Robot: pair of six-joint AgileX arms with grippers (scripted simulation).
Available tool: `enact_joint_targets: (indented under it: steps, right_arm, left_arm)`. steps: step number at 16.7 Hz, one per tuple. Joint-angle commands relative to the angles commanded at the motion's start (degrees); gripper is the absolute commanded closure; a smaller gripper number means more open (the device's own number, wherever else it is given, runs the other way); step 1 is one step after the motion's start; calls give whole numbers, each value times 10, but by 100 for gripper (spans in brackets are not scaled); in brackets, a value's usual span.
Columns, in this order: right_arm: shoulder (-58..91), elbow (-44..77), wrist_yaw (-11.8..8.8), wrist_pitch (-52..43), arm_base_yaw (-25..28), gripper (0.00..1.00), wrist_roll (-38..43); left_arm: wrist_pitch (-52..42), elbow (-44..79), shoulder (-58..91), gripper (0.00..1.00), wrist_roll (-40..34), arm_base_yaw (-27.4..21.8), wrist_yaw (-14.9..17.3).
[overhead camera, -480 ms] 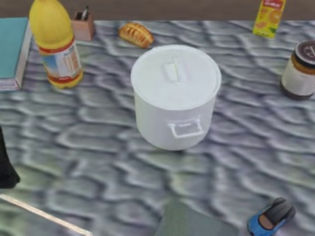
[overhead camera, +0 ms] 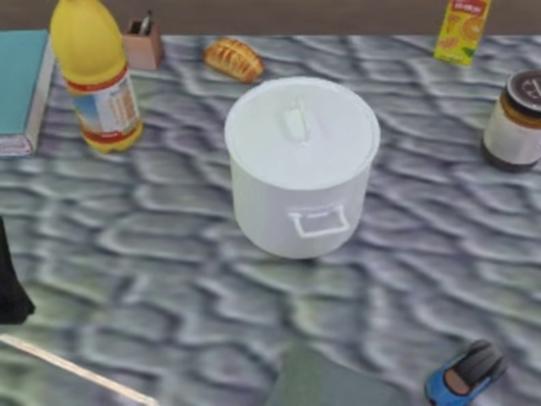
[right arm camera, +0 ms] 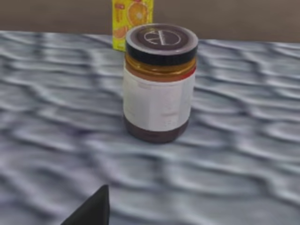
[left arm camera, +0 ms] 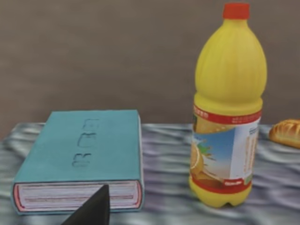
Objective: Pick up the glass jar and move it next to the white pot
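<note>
Glass jar (overhead camera: 515, 123) stands upright at right edge of the top view, upper right, on the grey rippled worktop (overhead camera: 169, 254), partly cut by the frame; well apart from white pot (overhead camera: 301, 165), which sits upper centre with lid on, rectangular side handle facing the lower edge. Right wrist view: jar (right arm camera: 159, 82) centre frame, dark lid, orange band, white label, nothing touching it; yellow juice carton (right arm camera: 132, 21) behind it at top. Right tool (right arm camera: 91, 211) only a dark finger tip at lower left of that view, short of the jar, cannot tell if apart or together; not seen in top view. Left arm (overhead camera: 12, 283) dark shape at left edge of top view, mid-low; left tool (left arm camera: 91, 211) just a dark tip at lower left of left wrist view, state cannot tell. Left wrist view also has teal book (left arm camera: 82, 159) lying flat, yellow bottle (left arm camera: 228, 108) upright beside it. Top view: bread roll (overhead camera: 232, 59) upper centre, pen holder (overhead camera: 142, 44) upper left, blue toy car (overhead camera: 465, 374) lower right.
</note>
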Motion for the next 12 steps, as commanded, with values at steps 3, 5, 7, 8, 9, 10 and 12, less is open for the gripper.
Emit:
enact_joint_targets:
  steps: [3,5,7,8,9,10,12]
  right_arm:
    - [123,97,4,-99,-7,0,-31]
    - [218,184,5,-171,-12,0,-57]
    - [320,290,6,-242,-17,0,-86]
    - [373,349,6,-278,-19,0,-102]
    - [426,412,5,-312,-21,0,-118]
    - [480,477,5,-346,-23,0,-135]
    - [590,615,2,-411,-26,0,-171]
  left_arm:
    - [0,0,0,0,0,0,0]
    - [0,0,0,0,0,0,0]
    - [0,0,0,0,0,0,0]
    - [0,0,0,0,0,0,0]
    - [0,0,0,0,0,0,0]
    - [0,0,0,0,0,0,0]
    - [0,0,0,0,0,0,0]
